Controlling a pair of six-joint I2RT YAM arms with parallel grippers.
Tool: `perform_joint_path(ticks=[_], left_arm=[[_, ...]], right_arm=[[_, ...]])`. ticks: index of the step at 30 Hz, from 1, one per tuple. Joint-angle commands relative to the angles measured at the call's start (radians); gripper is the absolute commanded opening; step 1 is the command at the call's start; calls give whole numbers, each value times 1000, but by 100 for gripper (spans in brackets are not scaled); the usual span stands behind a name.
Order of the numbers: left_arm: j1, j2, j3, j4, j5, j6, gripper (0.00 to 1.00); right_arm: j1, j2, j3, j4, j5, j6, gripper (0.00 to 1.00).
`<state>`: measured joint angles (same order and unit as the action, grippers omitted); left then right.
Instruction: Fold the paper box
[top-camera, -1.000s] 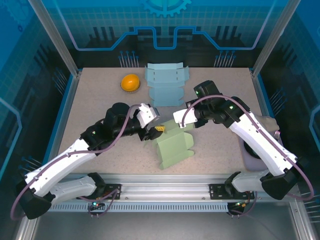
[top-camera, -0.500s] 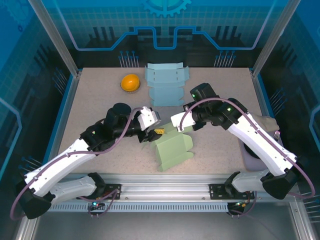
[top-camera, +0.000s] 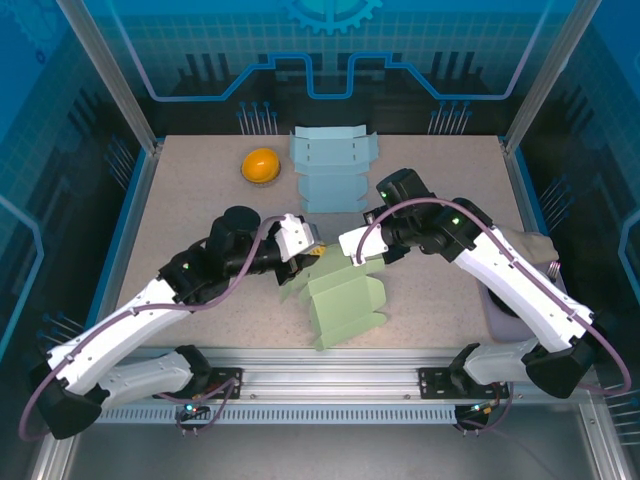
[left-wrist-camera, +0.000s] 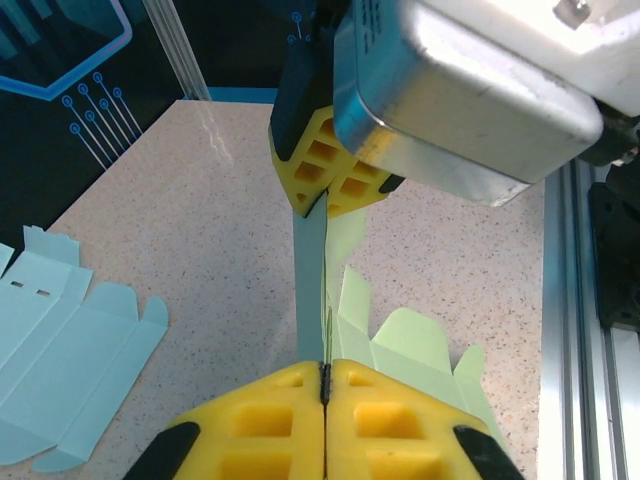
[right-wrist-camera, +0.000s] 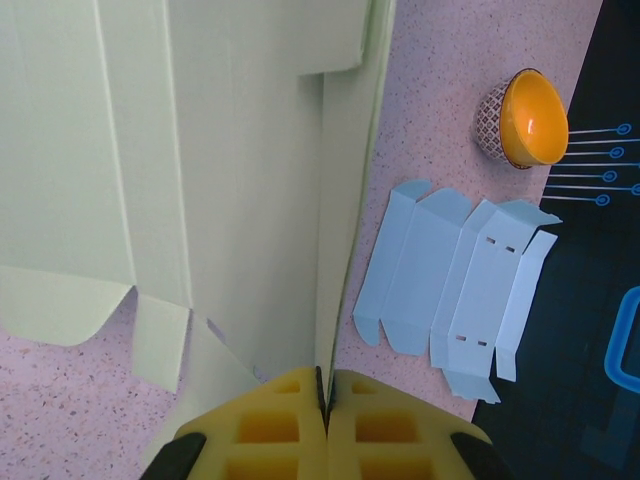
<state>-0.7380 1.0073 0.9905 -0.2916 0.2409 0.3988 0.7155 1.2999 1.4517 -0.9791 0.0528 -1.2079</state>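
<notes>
The pale green paper box (top-camera: 342, 306) lies partly unfolded at the table's front centre, with its far edge lifted. My left gripper (top-camera: 310, 254) is shut on that raised edge from the left. My right gripper (top-camera: 352, 256) is shut on the same edge from the right. In the left wrist view my left gripper (left-wrist-camera: 325, 368) pinches a thin upright panel (left-wrist-camera: 311, 270), and the right gripper's yellow fingers (left-wrist-camera: 322, 170) clamp its far end. The right wrist view has my right gripper (right-wrist-camera: 325, 376) closed on the green sheet (right-wrist-camera: 230, 150), whose flaps hang to the left.
A flat pale blue box blank (top-camera: 333, 166) (right-wrist-camera: 450, 270) (left-wrist-camera: 70, 340) lies at the back centre. An orange bowl (top-camera: 261, 165) (right-wrist-camera: 525, 118) stands to its left. A grey tray (top-camera: 503, 303) sits at the right edge under the right arm.
My left gripper has closed onto the green box's raised edge. The box has slid a little toward the left and the front, and the right gripper has followed it leftward.
</notes>
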Motion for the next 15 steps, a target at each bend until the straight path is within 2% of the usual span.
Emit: perform_joint_path(ticks=[1, 7, 10, 15], left_arm=[[1, -22, -10, 44, -25, 5, 3], [0, -43, -35, 72, -72, -10, 3], [1, -63, -59, 99, -102, -37, 0], [1, -119, -144, 191, -133, -102, 0]], right_arm=[[27, -16, -5, -21, -7, 15, 0], [27, -29, -33, 7, 6, 44, 0], [29, -37, -45, 14, 13, 73, 0], [28, -63, -88, 45, 14, 122, 0]])
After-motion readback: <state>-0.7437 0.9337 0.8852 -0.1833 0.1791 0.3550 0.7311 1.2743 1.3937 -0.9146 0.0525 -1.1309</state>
